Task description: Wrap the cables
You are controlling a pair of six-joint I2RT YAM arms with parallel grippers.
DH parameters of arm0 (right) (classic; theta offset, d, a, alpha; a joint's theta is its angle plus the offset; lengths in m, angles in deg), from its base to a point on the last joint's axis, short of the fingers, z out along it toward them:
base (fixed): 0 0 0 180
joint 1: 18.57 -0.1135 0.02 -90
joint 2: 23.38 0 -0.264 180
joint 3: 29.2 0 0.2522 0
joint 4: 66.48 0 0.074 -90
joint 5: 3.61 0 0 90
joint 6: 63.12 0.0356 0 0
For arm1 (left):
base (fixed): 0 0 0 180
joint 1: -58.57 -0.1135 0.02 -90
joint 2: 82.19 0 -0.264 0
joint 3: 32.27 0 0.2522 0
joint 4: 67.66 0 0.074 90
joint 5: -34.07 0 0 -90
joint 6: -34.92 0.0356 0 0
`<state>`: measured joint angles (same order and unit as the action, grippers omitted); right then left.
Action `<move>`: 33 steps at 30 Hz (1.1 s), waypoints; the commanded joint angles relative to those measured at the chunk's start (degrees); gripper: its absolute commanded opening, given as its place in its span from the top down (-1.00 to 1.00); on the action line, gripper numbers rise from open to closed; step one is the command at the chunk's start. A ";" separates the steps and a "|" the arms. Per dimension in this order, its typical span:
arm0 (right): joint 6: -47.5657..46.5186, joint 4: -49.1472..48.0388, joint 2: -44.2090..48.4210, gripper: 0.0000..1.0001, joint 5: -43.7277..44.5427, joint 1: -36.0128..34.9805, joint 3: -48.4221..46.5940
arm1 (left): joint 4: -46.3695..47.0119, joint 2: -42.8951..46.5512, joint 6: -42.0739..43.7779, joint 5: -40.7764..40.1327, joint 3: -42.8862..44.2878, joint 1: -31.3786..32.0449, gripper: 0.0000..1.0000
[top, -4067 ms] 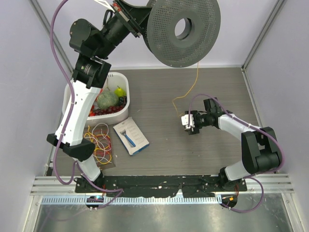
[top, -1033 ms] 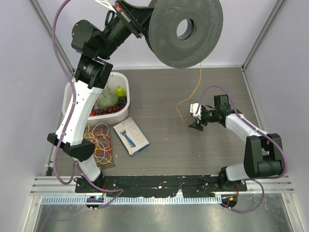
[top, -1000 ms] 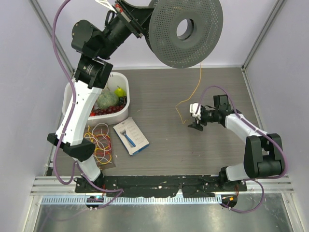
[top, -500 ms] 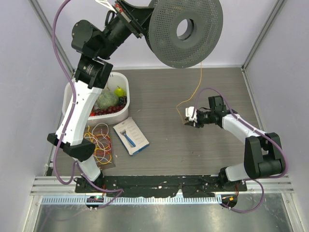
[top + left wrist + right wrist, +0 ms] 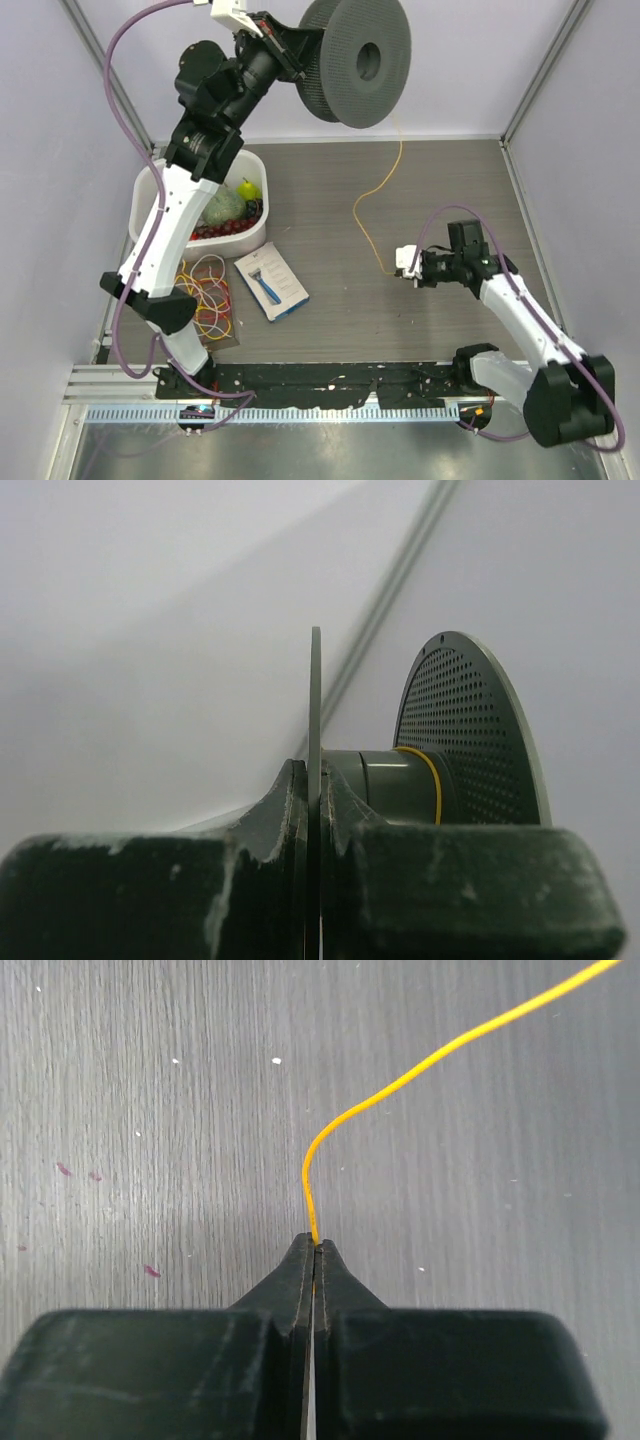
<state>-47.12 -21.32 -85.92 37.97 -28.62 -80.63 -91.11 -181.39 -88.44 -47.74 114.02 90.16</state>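
Note:
High at the back, my left gripper point(image 5: 300, 45) is shut on one flange of the dark grey perforated spool point(image 5: 358, 62). In the left wrist view the thin flange point(image 5: 315, 710) runs between the jaws of the left gripper point(image 5: 314, 780), and a turn of yellow wire point(image 5: 430, 770) lies on the hub. The thin yellow-orange cable point(image 5: 375, 190) hangs from the spool and curves over the table to my right gripper point(image 5: 398, 268). The right gripper point(image 5: 315, 1248) is shut on the cable's end point(image 5: 312, 1185), a hand's width above the wood.
A white tub point(image 5: 255, 236) of fruit and greens stands at the left. In front of it lie a packaged blue razor point(image 5: 270, 282) and a tangle of rubber bands point(image 5: 207, 298). Metal frame posts point(image 5: 540, 70) line the sides.
The right gripper has shut on the cable end and drawn back toward the front. The left arm has turned the spool more edge-on and shifted it left.

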 commanded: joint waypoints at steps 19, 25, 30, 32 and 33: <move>21.78 2.54 13.42 0.99 -0.53 -6.13 -22.18 | -6.74 -4.87 21.85 -10.21 -19.14 4.35 1.00; 20.48 2.53 11.83 0.99 -0.09 -7.18 -22.19 | -7.79 -5.56 15.10 -8.71 -16.97 4.79 1.00; 18.19 5.51 12.80 0.99 0.43 -9.98 -19.64 | -11.48 -7.41 9.73 -14.14 -10.99 4.79 1.00; 17.75 5.95 13.15 0.99 1.22 -12.35 -19.11 | -13.67 -8.81 6.83 -16.00 -8.35 4.88 1.00; 17.92 5.78 13.06 0.99 1.57 -13.59 -19.02 | -14.38 -9.25 5.69 -16.53 -7.38 4.97 1.00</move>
<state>-28.12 -16.51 -73.90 38.64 -38.41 -100.24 -106.65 -190.35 -75.74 -59.89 99.84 95.25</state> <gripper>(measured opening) 0.028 0.070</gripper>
